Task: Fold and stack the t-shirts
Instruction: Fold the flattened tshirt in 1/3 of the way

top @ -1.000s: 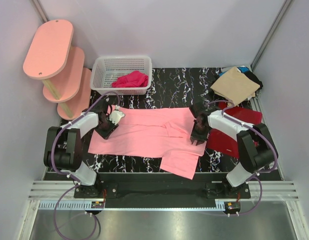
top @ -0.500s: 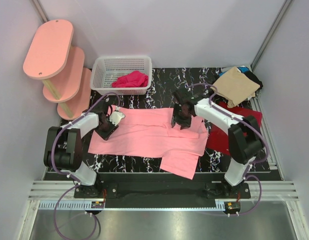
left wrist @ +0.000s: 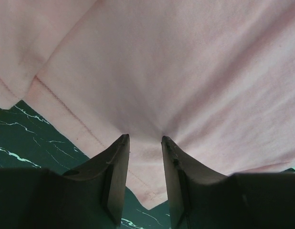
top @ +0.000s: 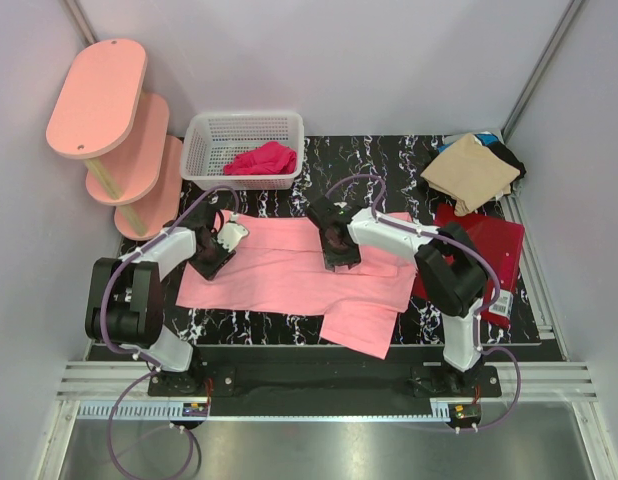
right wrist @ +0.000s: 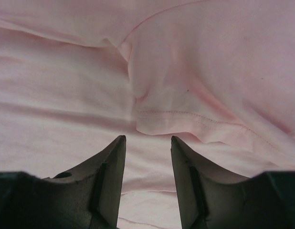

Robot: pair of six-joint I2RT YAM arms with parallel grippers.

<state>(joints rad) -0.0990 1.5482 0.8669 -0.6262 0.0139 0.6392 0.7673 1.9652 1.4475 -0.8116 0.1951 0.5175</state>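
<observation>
No text, brand or number can be read in any view. The white tag [top: 497,310] on the dark red t-shirt [top: 494,245] is too small to make out, and the pink t-shirt [top: 289,270] shows only plain cloth and stitching.

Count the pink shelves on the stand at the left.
3: the top shelf, highest and farthest left; the middle shelf just below it; the bottom shelf, lowest and partly covered by the others. None seems hidden.
</observation>
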